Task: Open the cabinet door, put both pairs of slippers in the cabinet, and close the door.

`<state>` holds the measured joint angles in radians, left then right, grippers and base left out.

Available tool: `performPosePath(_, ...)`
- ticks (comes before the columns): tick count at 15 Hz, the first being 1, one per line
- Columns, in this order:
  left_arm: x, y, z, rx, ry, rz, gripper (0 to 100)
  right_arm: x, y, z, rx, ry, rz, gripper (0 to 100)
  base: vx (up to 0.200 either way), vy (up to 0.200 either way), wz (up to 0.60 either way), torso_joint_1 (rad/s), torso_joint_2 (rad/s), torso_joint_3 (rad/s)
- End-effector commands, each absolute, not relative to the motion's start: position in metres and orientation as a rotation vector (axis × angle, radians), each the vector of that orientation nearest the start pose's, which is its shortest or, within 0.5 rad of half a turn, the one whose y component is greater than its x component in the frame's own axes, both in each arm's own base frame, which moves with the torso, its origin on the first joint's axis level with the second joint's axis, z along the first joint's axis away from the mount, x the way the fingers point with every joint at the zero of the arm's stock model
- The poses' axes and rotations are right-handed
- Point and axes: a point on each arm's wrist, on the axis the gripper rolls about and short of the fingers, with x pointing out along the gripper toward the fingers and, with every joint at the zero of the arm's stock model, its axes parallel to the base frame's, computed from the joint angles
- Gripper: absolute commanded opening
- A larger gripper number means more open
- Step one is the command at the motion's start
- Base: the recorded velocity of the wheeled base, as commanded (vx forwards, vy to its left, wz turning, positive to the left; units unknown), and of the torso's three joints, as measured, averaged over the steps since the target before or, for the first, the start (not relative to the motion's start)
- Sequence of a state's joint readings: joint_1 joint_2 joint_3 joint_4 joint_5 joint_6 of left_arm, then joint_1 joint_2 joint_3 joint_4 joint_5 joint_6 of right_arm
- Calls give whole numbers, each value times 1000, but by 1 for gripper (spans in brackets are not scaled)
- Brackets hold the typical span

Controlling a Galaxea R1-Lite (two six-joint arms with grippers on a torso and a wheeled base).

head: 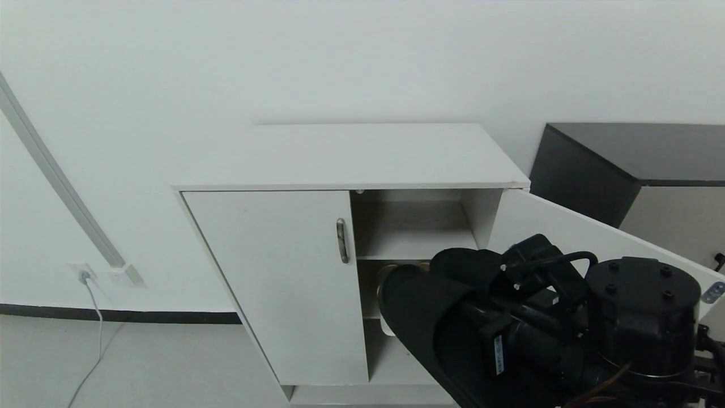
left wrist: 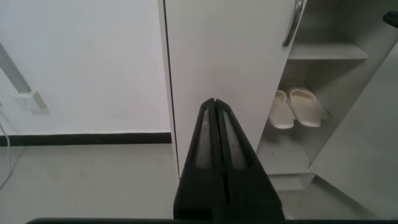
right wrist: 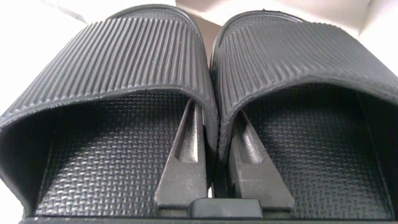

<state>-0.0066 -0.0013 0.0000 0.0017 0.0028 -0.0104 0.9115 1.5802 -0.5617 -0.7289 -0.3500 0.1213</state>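
White cabinet [head: 362, 158] stands vs. the wall. L door [head: 272, 272] is shut, w/ metal handle [head: 341, 241] at its inner edge. R door [head: 566, 226] is swung wide open, so the shelves on the R half show.

R claw [right wrist: 216, 112] grips the black slippers [head: 419, 306] as a pair, side by side. One finger [right wrist: 186, 155] sits inside each slipper, pinching the two touching inner walls between them. The pair is held off the floor right at the open R half, toes twd the shelves. Can't tell if the toes are past the front edge.

White slippers [left wrist: 298, 107] are already in the cabinet, side by side on the shelf under the top one, toes inward.

L claw [left wrist: 214, 102] is closed, fingers pressed together w/ nothing in it. It sits low in front of the shut L door, apart from it, above the grey floor [head: 141, 362].

Wall socket w/ cable [head: 85, 276] is to the L of the cabinet, and a dark unit [head: 595, 164] to the R behind the open door.
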Motion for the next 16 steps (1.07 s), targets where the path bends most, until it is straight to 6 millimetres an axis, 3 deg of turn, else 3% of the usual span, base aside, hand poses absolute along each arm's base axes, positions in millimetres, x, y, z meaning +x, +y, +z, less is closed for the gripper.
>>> performPosePath(1,-23,0,75,-11,2,-5,0,162,198,161,-59,274,544,0,0,0,0,-168,496,310)
performPosePath(9,-23,0,75,-11,2,-5,0,160,199,159,-63,278,554,0,0,0,0,-139,474,329)
performPosePath(16,-23,0,75,-11,2,-3,0,160,199,158,-65,280,556,0,0,0,0,-55,438,380)
